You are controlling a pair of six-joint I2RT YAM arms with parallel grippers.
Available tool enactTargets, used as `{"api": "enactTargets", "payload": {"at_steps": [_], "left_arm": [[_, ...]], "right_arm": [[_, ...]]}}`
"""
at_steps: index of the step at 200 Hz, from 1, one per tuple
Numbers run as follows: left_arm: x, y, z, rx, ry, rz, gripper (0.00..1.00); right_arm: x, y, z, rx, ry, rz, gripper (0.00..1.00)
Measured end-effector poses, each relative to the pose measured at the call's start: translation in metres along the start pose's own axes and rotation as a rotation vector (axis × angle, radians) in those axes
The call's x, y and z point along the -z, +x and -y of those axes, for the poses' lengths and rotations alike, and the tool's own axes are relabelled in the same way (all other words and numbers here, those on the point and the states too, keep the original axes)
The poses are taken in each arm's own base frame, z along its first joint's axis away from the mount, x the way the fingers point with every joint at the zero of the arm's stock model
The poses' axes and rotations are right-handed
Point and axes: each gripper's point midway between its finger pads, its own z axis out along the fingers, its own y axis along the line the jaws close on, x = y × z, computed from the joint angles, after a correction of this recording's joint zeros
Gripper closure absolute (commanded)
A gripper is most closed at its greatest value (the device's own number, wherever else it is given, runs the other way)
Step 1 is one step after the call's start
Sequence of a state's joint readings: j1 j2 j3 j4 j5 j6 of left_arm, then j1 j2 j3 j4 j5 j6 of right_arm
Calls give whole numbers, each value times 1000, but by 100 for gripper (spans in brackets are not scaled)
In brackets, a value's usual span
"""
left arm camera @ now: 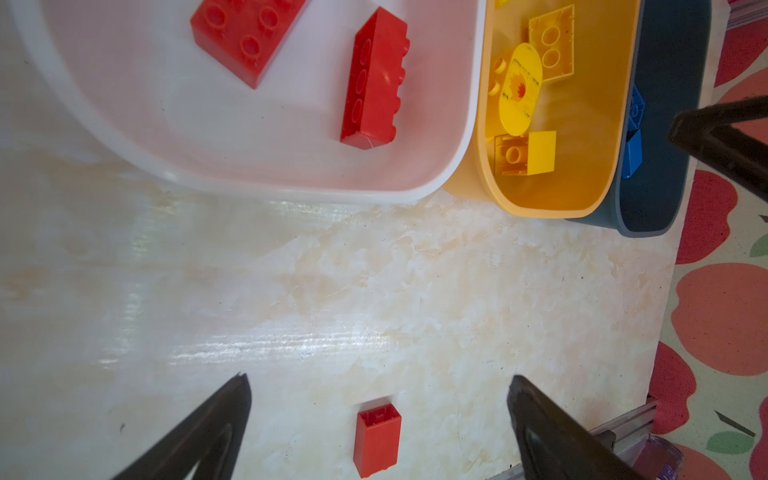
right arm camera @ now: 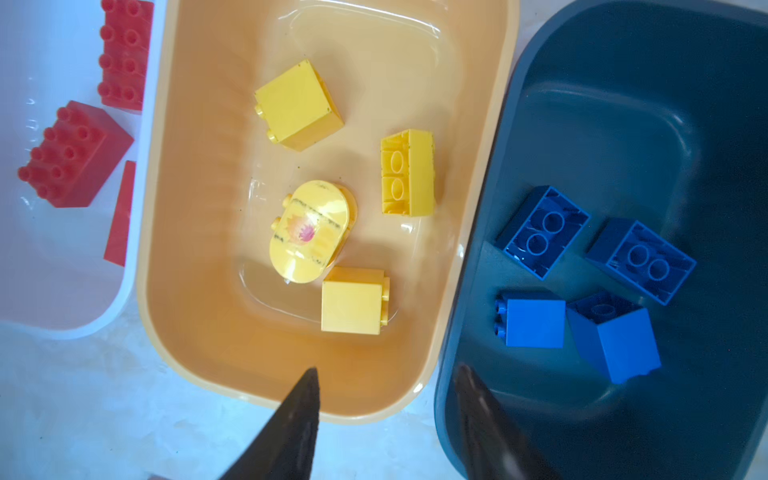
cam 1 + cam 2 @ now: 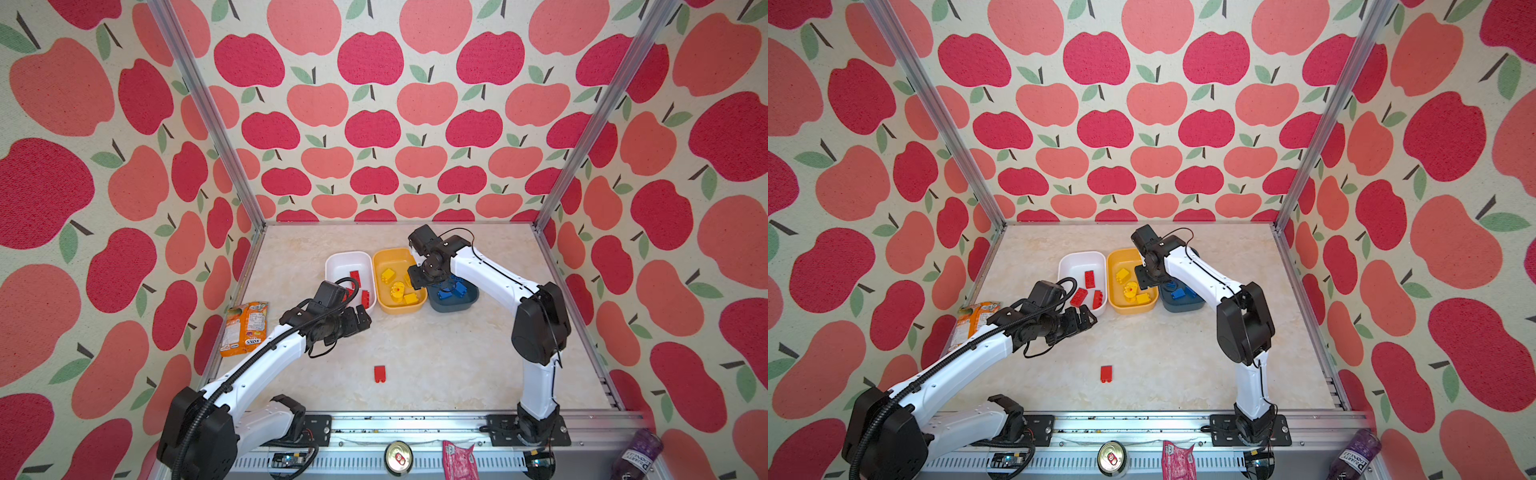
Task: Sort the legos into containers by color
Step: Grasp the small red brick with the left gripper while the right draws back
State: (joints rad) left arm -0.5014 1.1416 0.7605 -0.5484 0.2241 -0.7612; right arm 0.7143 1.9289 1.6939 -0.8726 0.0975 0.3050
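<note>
3 shallow rounded-rectangular plastic tubs stand in a row, side by side, at the far middle of the pale marbled tabletop (image 3: 436, 365), so either arm can reach them. The white tub (image 3: 345, 266) holds 3 red studded bricks (image 3: 1089, 279), probably because there is no red tub. The yellow-orange tub (image 2: 199, 291) holds 4 yellow pieces (image 2: 297, 104). The dark slate blue tub (image 2: 623, 104) holds 4 blue bricks (image 2: 536, 322).

1 small red studded brick (image 3: 380, 374) lies alone on the table, well apart from the tubs and nearer the front rail. It looks like the only piece left to sort.

The left gripper (image 1: 379, 377) hovers by the white tub's near corner with its jaws spread wide and empty. Its wrist camera frames the stray brick between the fingers, which suggests it is lining up for that pick.

The right gripper (image 2: 386, 370) hangs above the rims where the yellow-orange and blue tubs meet. Its jaws are parted with nothing between them.
</note>
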Motion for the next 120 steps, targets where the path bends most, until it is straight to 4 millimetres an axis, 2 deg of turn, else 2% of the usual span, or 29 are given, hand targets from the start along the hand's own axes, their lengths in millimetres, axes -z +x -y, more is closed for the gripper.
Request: {"api": "enactTargets", "payload": {"at_steps": [33,81,120], "left_arm": [[-8,18,6,-32,-36,-29,4],[-25,54,1,-70,-179,-98,11],[-33,75,9,-112,-269,-126,19]], "right_arm": [[15,29,-3,-42,-63,1,24],[38,62,-12,-71,-164,16,15],[58,85,-13,-79,-219,41,12]]}}
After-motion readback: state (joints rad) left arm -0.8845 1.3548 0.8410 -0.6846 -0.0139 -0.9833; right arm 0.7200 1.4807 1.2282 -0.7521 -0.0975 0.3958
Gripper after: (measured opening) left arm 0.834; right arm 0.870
